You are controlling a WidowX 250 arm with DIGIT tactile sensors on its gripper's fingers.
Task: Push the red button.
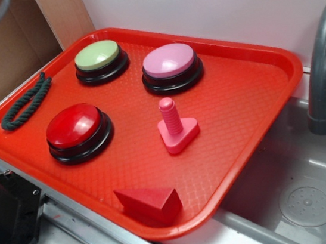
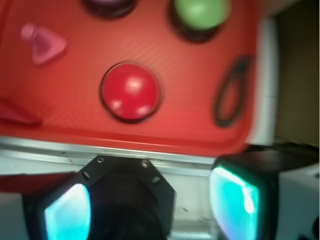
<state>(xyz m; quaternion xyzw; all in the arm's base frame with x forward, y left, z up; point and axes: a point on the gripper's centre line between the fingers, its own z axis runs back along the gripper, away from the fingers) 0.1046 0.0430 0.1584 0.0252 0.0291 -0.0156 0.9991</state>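
Off the tray's near edge, I see my gripper (image 2: 150, 205) with its fingers (image 2: 67, 212) spread wide, holding nothing. The red button (image 2: 131, 91) sits just ahead, near the front of the tray (image 1: 251, 104). Beyond it stand the green button (image 1: 98, 56) and pink button (image 1: 170, 62). A rope loop (image 1: 26, 102) lies beside the tray's left rim.

From my exterior view the light is even and bright, with soft shadows and pale glare on the red button (image 1: 73, 125). My wrist view is blurred throughout; the pincer (image 2: 155, 205) pads (image 2: 67, 212) glow cyan, and the tray (image 2: 200, 145) edges smear.
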